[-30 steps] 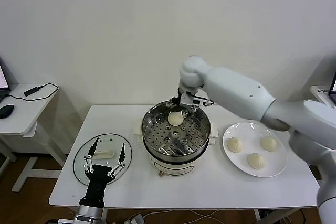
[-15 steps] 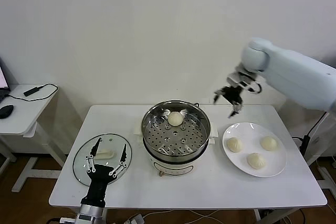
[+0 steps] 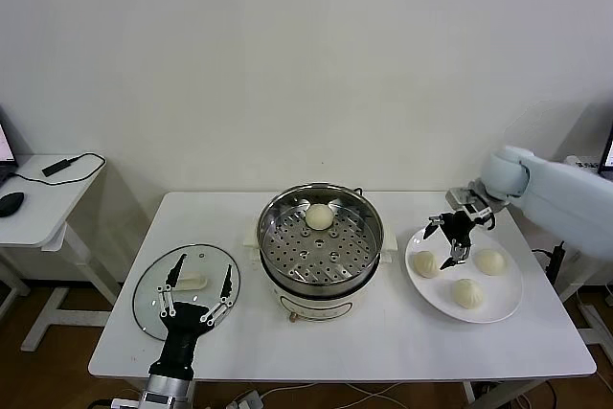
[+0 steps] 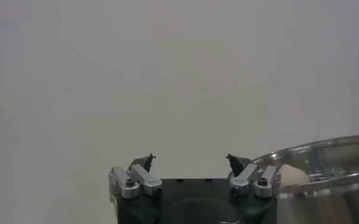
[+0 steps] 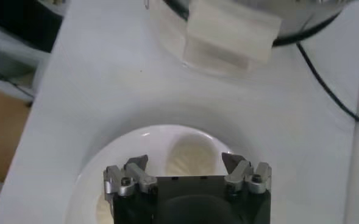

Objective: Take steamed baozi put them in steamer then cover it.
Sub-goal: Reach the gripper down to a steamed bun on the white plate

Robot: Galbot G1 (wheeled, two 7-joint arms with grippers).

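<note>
The steel steamer (image 3: 322,254) stands mid-table with one baozi (image 3: 319,216) on its perforated tray. Three more baozi lie on the white plate (image 3: 504,291) to the right: one at its left (image 3: 426,264), one at its right (image 3: 491,261), one in front (image 3: 467,293). My right gripper (image 3: 450,242) hangs open just above the plate's left baozi (image 5: 191,156), which shows between its spread fingers (image 5: 185,162). The glass cover (image 3: 206,261) lies flat on the table at the left. My left gripper (image 3: 198,286) hovers open over it, empty (image 4: 190,160).
The steamer's cream side handle (image 5: 231,33) faces the plate, and a black power cord (image 5: 325,79) lies on the table behind the steamer. The steamer's rim (image 4: 325,159) shows in the left wrist view. A side desk (image 3: 43,193) stands off the table's left.
My right arm has swung from the steamer's back rim to the right and down over the plate. The baozi stays in the steamer. The left arm has not moved.
</note>
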